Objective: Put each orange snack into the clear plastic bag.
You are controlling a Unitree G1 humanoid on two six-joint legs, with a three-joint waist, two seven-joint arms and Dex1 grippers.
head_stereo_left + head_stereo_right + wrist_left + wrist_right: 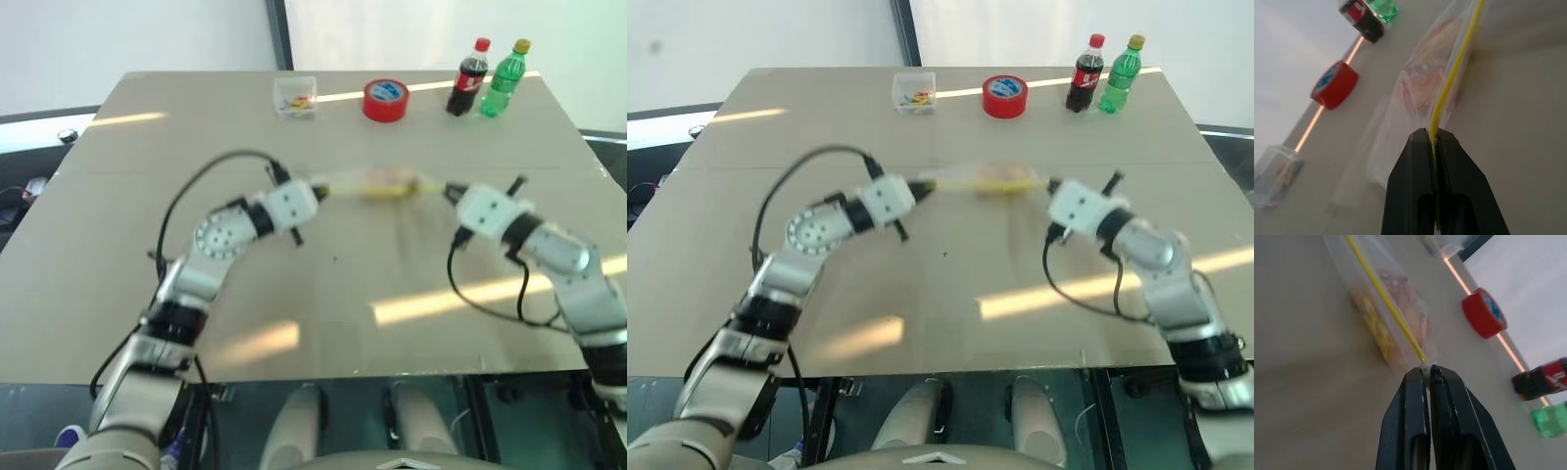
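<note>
The clear plastic bag (377,182) hangs stretched between my two grippers above the middle of the table, its yellow strip (1454,73) running along the top edge. My left gripper (1433,139) is shut on one end of that strip. My right gripper (1426,371) is shut on the other end. Orange snacks (1400,298) show through the film inside the bag, also seen as pale orange shapes (1422,83) from the left wrist; how many I cannot tell.
At the far side of the table (118,245) stand a red tape roll (385,100), a cola bottle (468,78), a green bottle (504,80) and a small clear box (295,97) with colourful bits.
</note>
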